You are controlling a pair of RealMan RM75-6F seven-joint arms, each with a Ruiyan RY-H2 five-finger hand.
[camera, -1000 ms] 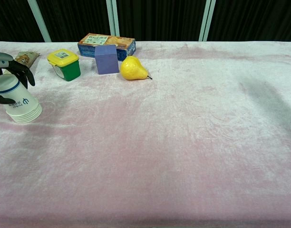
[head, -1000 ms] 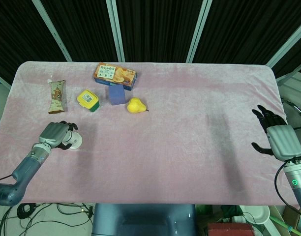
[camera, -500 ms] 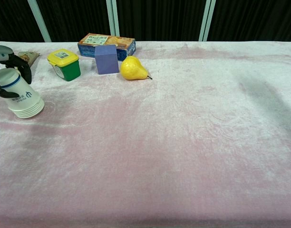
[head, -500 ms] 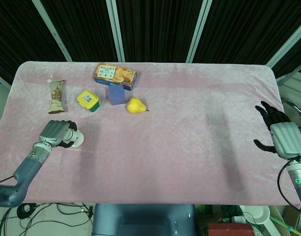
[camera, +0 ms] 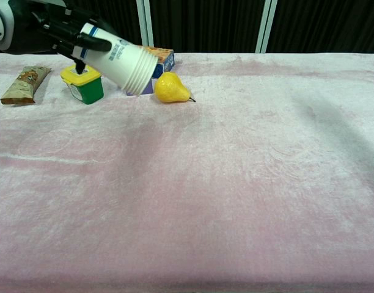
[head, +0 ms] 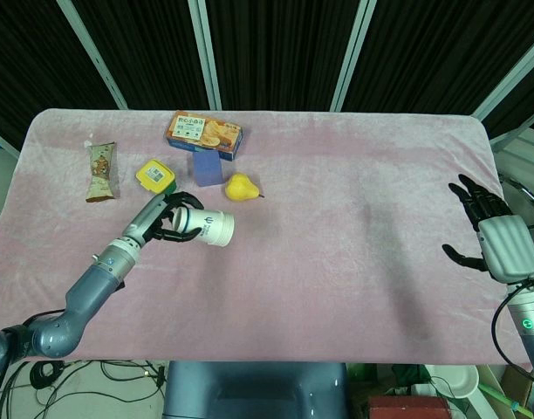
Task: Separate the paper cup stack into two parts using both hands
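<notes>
My left hand (head: 165, 220) (camera: 65, 30) grips a white paper cup stack (head: 208, 227) (camera: 121, 61) with a blue band and holds it in the air, tilted on its side with the open rims pointing right and down. In the chest view the stack hangs in front of the purple block and the biscuit box. My right hand (head: 489, 234) is open, fingers spread, at the table's right edge, far from the stack. It shows only in the head view.
A yellow pear (head: 241, 187) (camera: 170, 88), a purple block (head: 207, 168), a green tub with a yellow lid (head: 156, 178) (camera: 83, 82), an orange biscuit box (head: 204, 133) (camera: 164, 58) and a snack bar wrapper (head: 100, 171) (camera: 25, 83) lie on the pink cloth (head: 354, 253) at the back left.
My left hand has lifted the cup stack off the table at the left edge and carried it right towards the middle, tipping it on its side. The right hand has barely moved.
</notes>
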